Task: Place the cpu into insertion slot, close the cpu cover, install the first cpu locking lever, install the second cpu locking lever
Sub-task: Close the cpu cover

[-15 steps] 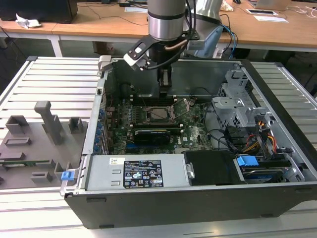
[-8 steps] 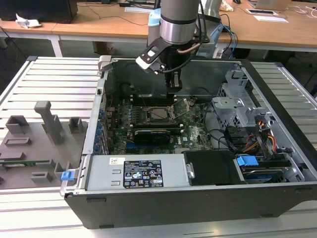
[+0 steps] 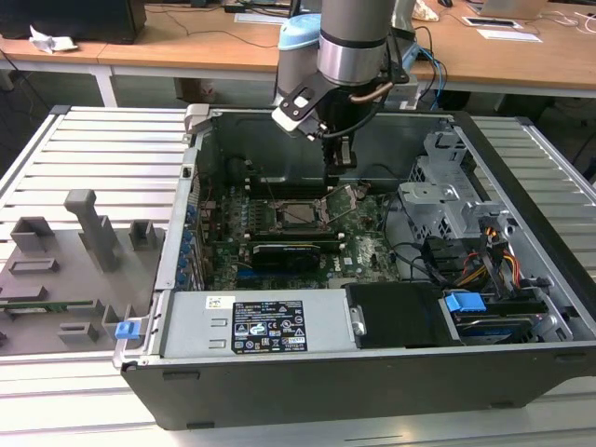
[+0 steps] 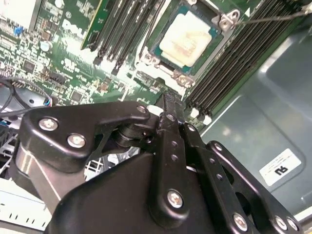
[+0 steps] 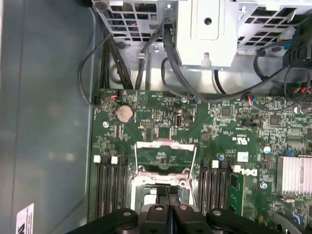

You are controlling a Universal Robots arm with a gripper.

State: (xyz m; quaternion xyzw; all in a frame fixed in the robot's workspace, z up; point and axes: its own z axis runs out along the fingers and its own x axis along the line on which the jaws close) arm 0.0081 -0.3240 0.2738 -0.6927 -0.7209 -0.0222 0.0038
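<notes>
Inside the open computer case (image 3: 372,391), the cover (image 5: 165,144) stands raised over the socket (image 4: 207,56), where the chip (image 4: 187,41) lies seated. The claw (image 5: 167,200) hangs close, pinched narrow and empty. It should press the cover's upper edge evenly, clear of the levers (image 4: 273,16).

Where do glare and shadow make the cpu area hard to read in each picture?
In the second wrist view, glare bleaches the cpu top to pale cream. In the first wrist view, the socket area below the raised cpu cover lies dark next to the gripper. In the exterior view, the motherboard sits dim inside the computer case.
</notes>
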